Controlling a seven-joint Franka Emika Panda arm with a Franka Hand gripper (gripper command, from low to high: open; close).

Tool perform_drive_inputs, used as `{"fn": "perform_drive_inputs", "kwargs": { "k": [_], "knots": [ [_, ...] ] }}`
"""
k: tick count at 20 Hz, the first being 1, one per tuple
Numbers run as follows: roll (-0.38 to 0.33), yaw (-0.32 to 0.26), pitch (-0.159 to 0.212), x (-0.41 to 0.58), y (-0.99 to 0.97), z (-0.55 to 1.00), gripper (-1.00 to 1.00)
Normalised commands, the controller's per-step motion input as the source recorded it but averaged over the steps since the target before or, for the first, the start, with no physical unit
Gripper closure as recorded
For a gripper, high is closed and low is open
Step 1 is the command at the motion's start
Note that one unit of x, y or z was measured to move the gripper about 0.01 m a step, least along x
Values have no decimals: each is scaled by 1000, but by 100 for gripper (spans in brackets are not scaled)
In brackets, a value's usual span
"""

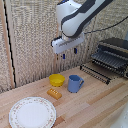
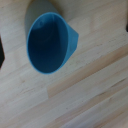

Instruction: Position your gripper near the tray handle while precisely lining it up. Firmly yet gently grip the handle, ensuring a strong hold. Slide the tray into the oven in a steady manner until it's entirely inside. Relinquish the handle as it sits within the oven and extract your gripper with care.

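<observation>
Item: your claw (image 1: 65,54), fingers fully open, empty, above the blue mug (image 1: 75,83). Tray handle (image 1: 95,73) lies well apart toward the exterior view's right, lower, bar running diagonally.

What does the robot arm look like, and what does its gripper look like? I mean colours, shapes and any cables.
The arm is bulky and rounded, with white shells and black sections at the joints. A thin dark cable runs from it toward the exterior view's right. The gripper is a white block with two small dark fingers whose tips look blue. No markings are legible.

1 mug (image 1: 75,83), 1 bowl (image 1: 57,79), 1 plate (image 1: 32,112) (patterned)
</observation>
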Motion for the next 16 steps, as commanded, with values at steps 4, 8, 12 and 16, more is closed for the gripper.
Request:
{"fn": "perform_drive_inputs", "kwargs": {
  "k": [4,8,12,16],
  "knots": [
    [-306,131,2,61,-316,-212,-100],
    [-308,135,3,34,-311,-194,-100],
    [-332,118,0,0,-303,-109,-100],
    [-332,82,31,74,-358,-152,-100]
  ]
}}
